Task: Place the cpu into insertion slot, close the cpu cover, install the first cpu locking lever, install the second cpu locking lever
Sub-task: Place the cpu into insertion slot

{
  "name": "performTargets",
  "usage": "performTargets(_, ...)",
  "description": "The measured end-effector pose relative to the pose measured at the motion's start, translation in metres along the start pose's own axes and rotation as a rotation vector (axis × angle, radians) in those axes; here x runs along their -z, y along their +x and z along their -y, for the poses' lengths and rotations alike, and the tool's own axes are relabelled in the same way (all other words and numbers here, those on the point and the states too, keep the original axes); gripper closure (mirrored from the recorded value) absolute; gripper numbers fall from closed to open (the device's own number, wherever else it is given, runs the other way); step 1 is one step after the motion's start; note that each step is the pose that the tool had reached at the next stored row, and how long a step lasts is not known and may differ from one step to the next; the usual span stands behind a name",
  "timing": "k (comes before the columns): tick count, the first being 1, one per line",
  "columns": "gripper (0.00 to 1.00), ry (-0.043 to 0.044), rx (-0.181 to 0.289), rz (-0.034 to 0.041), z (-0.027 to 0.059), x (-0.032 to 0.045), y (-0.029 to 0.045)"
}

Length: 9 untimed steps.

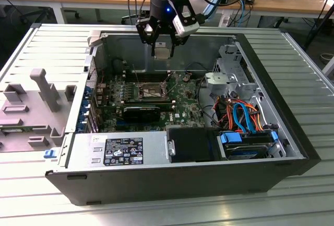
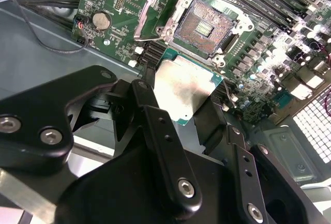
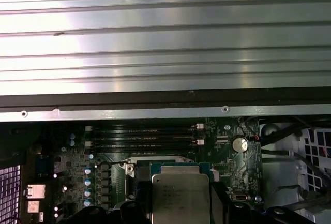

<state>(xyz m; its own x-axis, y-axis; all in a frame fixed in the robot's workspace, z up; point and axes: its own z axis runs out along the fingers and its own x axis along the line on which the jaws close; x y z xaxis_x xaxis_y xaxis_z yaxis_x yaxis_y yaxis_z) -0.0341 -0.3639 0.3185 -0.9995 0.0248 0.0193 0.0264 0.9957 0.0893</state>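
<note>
Above the open computer case [image 1: 156, 184] on the ribbed counter [image 1: 302, 200], in the exterior view, your hand [image 1: 163, 46] hung with its fingers closed on the cpu [image 1: 163, 53]. The chip was held clear of the motherboard [image 1: 182, 106], nearer the case's far wall than the insertion slot [image 1: 151, 91]. In the second wrist view, the cpu [image 2: 183, 89] was pinched by its edges between the black fingers [image 2: 155, 125], silver top showing. The insertion slot [image 2: 204, 25] lay bare beyond it, with the cpu cover [image 2: 147, 12] raised beside it. In the first wrist view, the cpu [image 3: 180, 198] sat gripped in front of the memory slots [image 3: 142, 136].
</note>
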Motion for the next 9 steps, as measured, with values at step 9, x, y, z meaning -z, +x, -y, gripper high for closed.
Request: performTargets(9, 0.46, 0.0, 0.0, 0.0, 0.0002, -0.0017, 0.0)
